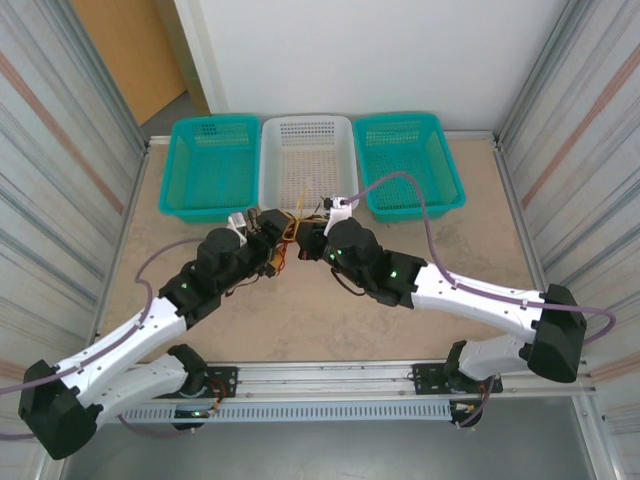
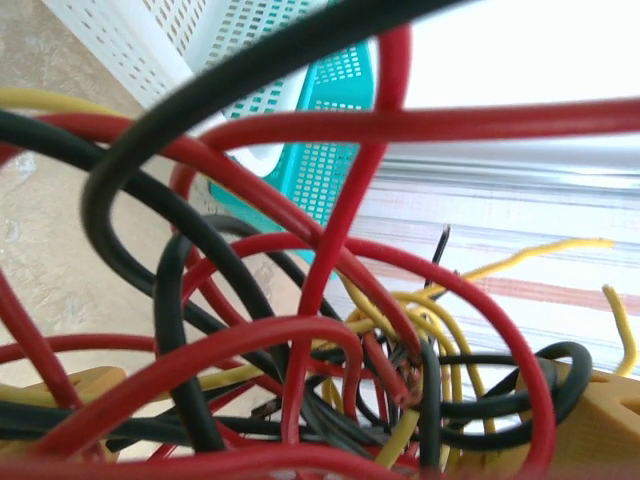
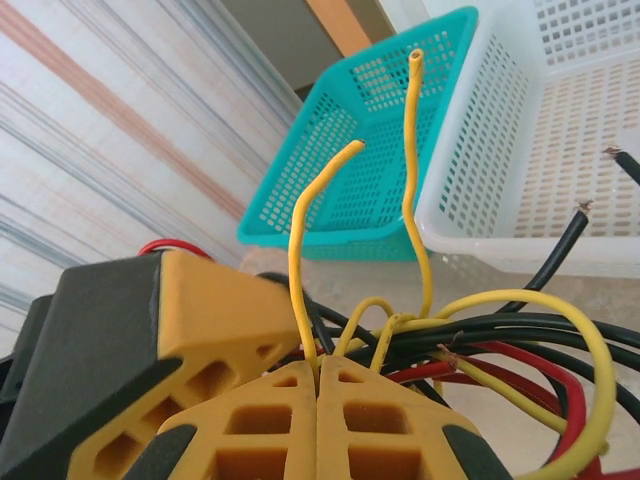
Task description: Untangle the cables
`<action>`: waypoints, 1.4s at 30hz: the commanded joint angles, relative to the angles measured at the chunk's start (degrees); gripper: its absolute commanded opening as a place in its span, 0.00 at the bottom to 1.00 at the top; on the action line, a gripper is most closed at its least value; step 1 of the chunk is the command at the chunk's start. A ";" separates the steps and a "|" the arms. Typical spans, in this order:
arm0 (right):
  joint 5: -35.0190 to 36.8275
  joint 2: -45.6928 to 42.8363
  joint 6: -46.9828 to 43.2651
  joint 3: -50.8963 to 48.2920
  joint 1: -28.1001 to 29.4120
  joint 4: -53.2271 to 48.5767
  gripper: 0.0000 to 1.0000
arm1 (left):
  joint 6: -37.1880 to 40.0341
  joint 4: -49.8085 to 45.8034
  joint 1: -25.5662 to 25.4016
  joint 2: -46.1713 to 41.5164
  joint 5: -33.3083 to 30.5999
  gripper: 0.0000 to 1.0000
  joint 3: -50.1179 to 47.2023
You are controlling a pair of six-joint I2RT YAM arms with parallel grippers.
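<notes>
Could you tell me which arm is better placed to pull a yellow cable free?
Likely the right: the right gripper is shut on a yellow cable, while the left gripper stands open at the tangle.

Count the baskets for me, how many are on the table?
3. The left teal basket, the white basket in the middle and the right teal basket stand side by side along the far edge of the table. None seems hidden.

White basket (image 1: 306, 160) between two teal baskets (image 1: 213, 165), on beige table (image 1: 470, 270).
</notes>
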 commanded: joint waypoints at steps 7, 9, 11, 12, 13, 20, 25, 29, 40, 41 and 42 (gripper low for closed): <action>-5.63 3.10 3.11 0.97 2.98 5.47 0.00 | -1.97 11.04 5.85 2.93 0.81 0.65 0.78; -5.89 4.06 3.19 1.34 3.18 5.23 0.00 | -0.46 9.99 6.32 3.81 2.32 0.36 2.53; -5.73 4.47 3.15 1.68 3.22 4.76 0.00 | 0.28 9.50 6.49 4.15 3.23 0.17 2.97; -5.50 4.66 3.03 1.94 3.13 4.30 0.00 | 0.31 9.39 6.58 4.16 3.49 0.14 2.74; -5.48 4.67 2.81 2.33 3.09 3.63 0.01 | 0.33 9.21 6.63 4.12 3.68 0.10 2.35; -0.27 2.46 -6.54 12.50 3.10 -16.28 0.61 | 0.69 11.24 8.83 2.34 6.02 0.00 -1.69; 3.52 -5.60 -12.29 15.11 1.62 -26.69 0.85 | 4.55 15.87 12.30 1.41 11.50 0.00 -3.32; -12.82 -8.34 -8.15 16.36 -9.62 -33.22 0.74 | 7.63 27.05 13.94 2.37 17.36 0.00 -5.89; -36.95 -6.07 -6.10 16.11 -17.18 -23.99 0.61 | 9.79 34.78 14.21 3.15 24.06 0.00 -5.96; -35.75 -5.45 -6.99 16.73 -15.78 -24.00 0.59 | 10.20 34.65 14.24 3.03 24.33 0.00 -5.69; -33.83 -4.82 -8.25 17.51 -13.90 -24.46 0.58 | 10.70 34.61 14.24 2.93 24.60 0.00 -5.48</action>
